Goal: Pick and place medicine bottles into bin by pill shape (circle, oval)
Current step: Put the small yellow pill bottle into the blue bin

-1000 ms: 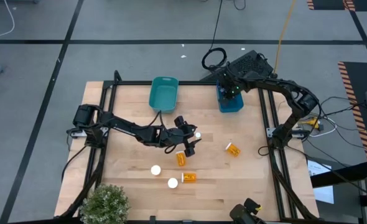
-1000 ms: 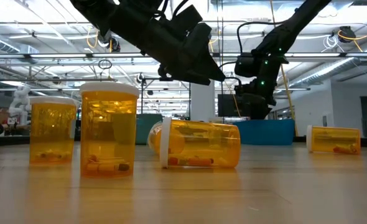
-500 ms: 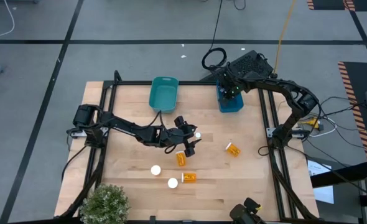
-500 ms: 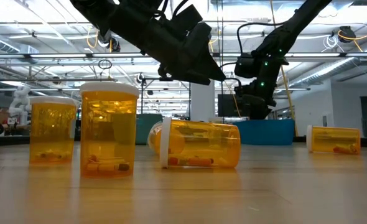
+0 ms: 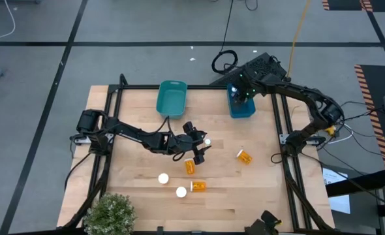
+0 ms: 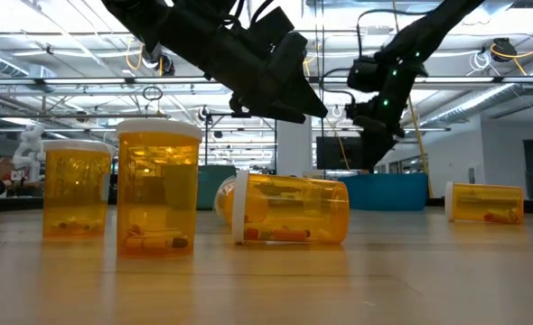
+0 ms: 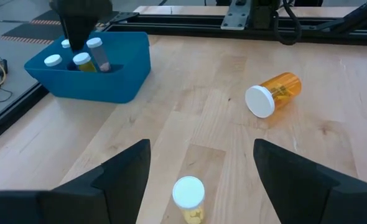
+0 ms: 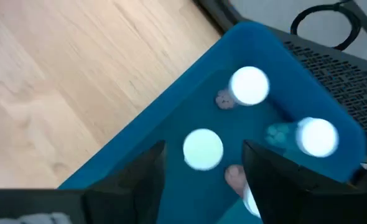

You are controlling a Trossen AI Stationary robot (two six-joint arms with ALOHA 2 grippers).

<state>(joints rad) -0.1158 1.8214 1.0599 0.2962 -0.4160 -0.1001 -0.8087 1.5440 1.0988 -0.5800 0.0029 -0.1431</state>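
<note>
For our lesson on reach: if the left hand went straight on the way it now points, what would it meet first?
Probably the small white-capped bottle standing on the table, between the left hand's open fingers; depth is uncertain, so this is a judgement.

Both arms are dark, near-black, built of slim tubular links joined by bulkier rounded joint housings. Black cables loop loosely along the links. The right arm carries small green indicator lights near its wrist, just above the blue bin (image 5: 241, 106). The left end effector (image 7: 199, 171) has two broad, flat, matte black fingers with angular, tapering inner edges. The right end effector (image 8: 202, 180) shows the same dark, wedge-shaped fingers. Each arm's base is a blocky black unit clamped to the black metal frame edging the table (image 5: 147, 209).
</note>
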